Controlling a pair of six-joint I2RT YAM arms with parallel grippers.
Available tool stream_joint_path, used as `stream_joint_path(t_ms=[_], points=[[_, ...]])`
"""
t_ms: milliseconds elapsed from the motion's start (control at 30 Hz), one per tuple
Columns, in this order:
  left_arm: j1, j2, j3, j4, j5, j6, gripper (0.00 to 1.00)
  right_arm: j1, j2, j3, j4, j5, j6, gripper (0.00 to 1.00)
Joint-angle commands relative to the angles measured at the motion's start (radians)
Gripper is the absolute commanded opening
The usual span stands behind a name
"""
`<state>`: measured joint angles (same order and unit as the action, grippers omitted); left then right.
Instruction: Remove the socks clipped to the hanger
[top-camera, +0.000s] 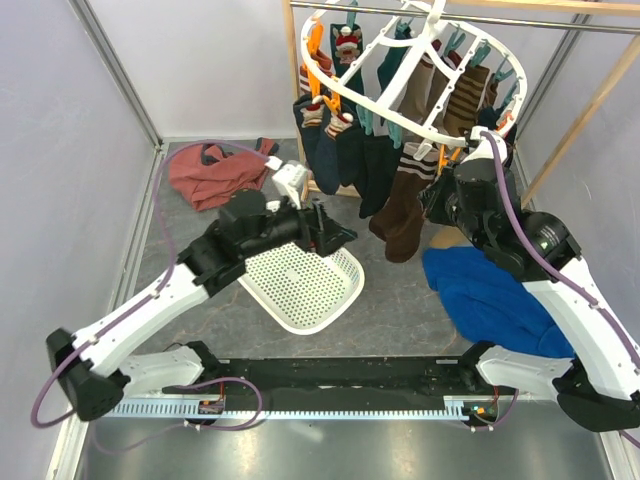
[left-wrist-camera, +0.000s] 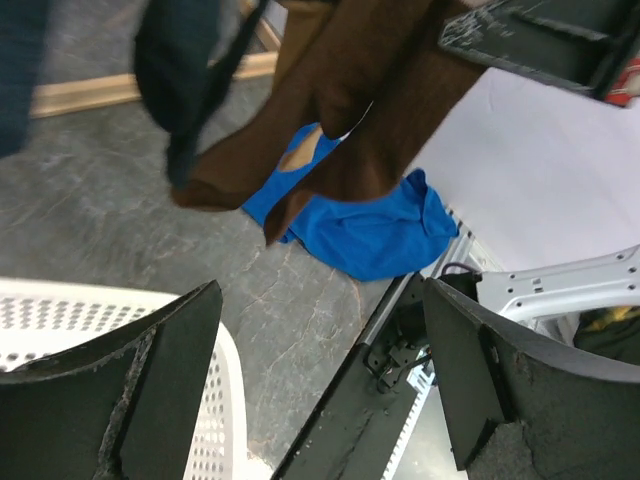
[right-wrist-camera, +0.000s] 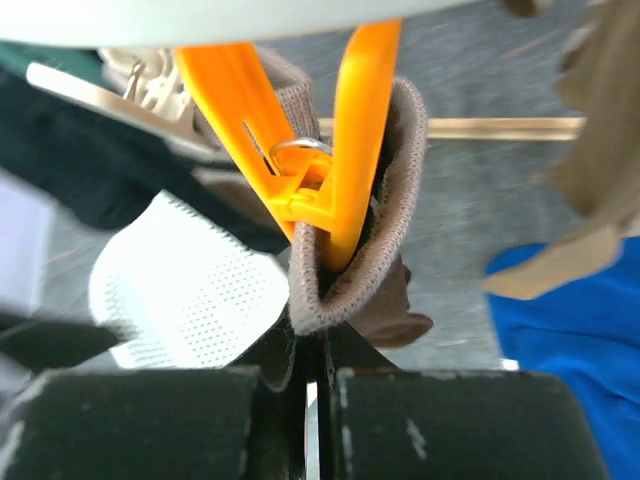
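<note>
The white oval hanger (top-camera: 372, 104) hangs at the back with several socks clipped to it: navy ones (top-camera: 335, 150) on the left, brown ones (top-camera: 408, 200) in the middle, striped ones behind. My right gripper (top-camera: 442, 195) is under the hanger's right rim. In the right wrist view it (right-wrist-camera: 320, 375) is shut on the upper part of a grey-brown sock (right-wrist-camera: 395, 240) whose cuff is pinched in an orange clip (right-wrist-camera: 345, 150). My left gripper (top-camera: 338, 235) is open and empty above the basket, left of the brown socks (left-wrist-camera: 370, 100); its jaws stand wide apart (left-wrist-camera: 320, 380).
A white perforated basket (top-camera: 300, 285) lies on the floor under the left gripper. A big blue cloth (top-camera: 490, 295) lies at the right. A rust-red garment (top-camera: 215, 172) lies at the back left. The wooden rail frame (top-camera: 590, 110) stands behind the hanger.
</note>
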<state>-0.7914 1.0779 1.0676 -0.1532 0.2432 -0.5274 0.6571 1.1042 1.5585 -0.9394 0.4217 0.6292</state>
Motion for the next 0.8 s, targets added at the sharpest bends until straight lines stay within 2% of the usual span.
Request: stream_joint_path(t_ms=[0, 133, 300, 433, 533, 567, 633, 667, 733, 767], points=[[-0.054, 0.108, 0.086, 0.148, 0.056, 0.113, 0.88, -0.001, -0.033, 0.006, 0.059, -0.144, 0.056, 0.00], [-0.085, 0.187, 0.149, 0.179, 0.064, 0.170, 0.89, -0.001, -0.056, -0.009, 0.082, -0.158, 0.075, 0.00], [-0.095, 0.266, 0.202, 0.196, 0.129, 0.175, 0.90, -0.001, -0.075, -0.029, 0.109, -0.195, 0.092, 0.00], [-0.121, 0.293, 0.201, 0.196, 0.114, 0.170, 0.90, -0.001, -0.076, -0.034, 0.125, -0.205, 0.104, 0.00], [-0.134, 0.312, 0.198, 0.198, 0.100, 0.168, 0.84, -0.001, -0.075, -0.032, 0.131, -0.222, 0.115, 0.00], [-0.135, 0.320, 0.201, 0.198, 0.096, 0.167, 0.68, -0.001, -0.075, -0.031, 0.132, -0.225, 0.118, 0.00], [-0.143, 0.324, 0.207, 0.195, 0.094, 0.156, 0.54, -0.001, -0.075, -0.029, 0.132, -0.228, 0.127, 0.00], [-0.144, 0.324, 0.212, 0.195, 0.091, 0.152, 0.42, -0.001, -0.075, -0.028, 0.133, -0.230, 0.129, 0.00], [-0.150, 0.324, 0.215, 0.195, 0.084, 0.144, 0.31, -0.002, -0.075, -0.021, 0.134, -0.236, 0.139, 0.01], [-0.150, 0.329, 0.218, 0.193, 0.088, 0.144, 0.12, -0.001, -0.073, -0.015, 0.133, -0.239, 0.142, 0.04]])
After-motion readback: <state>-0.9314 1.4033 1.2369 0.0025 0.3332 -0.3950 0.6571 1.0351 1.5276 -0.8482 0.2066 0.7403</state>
